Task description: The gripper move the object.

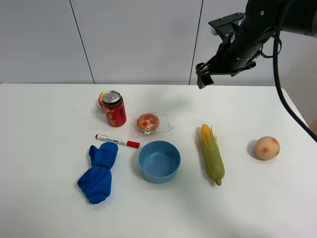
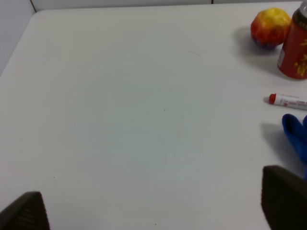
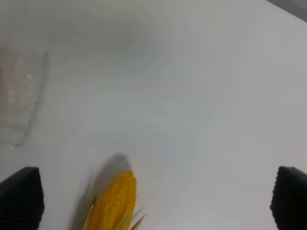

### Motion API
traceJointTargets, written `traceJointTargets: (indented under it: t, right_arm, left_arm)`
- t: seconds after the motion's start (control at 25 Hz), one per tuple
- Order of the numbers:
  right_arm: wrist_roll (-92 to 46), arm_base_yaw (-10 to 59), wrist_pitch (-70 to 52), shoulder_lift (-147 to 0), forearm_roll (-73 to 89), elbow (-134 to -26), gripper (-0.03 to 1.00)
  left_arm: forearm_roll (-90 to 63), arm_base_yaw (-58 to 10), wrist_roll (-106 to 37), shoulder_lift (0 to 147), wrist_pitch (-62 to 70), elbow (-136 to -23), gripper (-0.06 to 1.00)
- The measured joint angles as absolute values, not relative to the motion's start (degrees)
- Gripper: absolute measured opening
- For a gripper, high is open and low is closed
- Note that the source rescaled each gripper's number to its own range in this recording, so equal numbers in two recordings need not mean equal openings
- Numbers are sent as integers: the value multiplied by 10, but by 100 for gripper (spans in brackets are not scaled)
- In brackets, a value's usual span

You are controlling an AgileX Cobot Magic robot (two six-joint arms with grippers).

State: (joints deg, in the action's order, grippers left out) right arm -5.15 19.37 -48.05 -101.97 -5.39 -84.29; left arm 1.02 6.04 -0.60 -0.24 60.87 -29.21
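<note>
The slim white marker pen (image 1: 117,141) with a red cap lies flat on the white table (image 1: 44,129), between the red can (image 1: 114,109) and the blue cloth (image 1: 99,171). One red end of it shows at the edge of the left wrist view (image 2: 287,100). My right gripper (image 1: 202,75) hangs high over the back of the table, far from the pen; its jaws stand wide apart and empty (image 3: 156,201). My left gripper (image 2: 153,208) is open and empty over bare table, off to the side of the pen; it is out of the exterior view.
A blue bowl (image 1: 159,161) sits just right of the pen. A wrapped bun (image 1: 148,122) lies behind the bowl; a corn cob (image 1: 212,153) and a peach (image 1: 267,148) lie further right. A red-yellow fruit (image 2: 270,26) sits behind the can.
</note>
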Motion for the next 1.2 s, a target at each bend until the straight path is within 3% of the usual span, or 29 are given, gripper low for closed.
traceJointTargets:
  t: [0.24,0.52,1.2]
  right_arm:
    - [-50,168,-486,-992,-82,-834,94]
    - [-47,129,-462,-911,-87,-741,94]
    - [29,86,-486,-576,-87,-550,94]
  left_arm:
    - [10,60,-6,-2,609,-292,100]
    - [10,60,-6,-2,609,-292,100]
    - [10,60,-6,-2,609,-292,100]
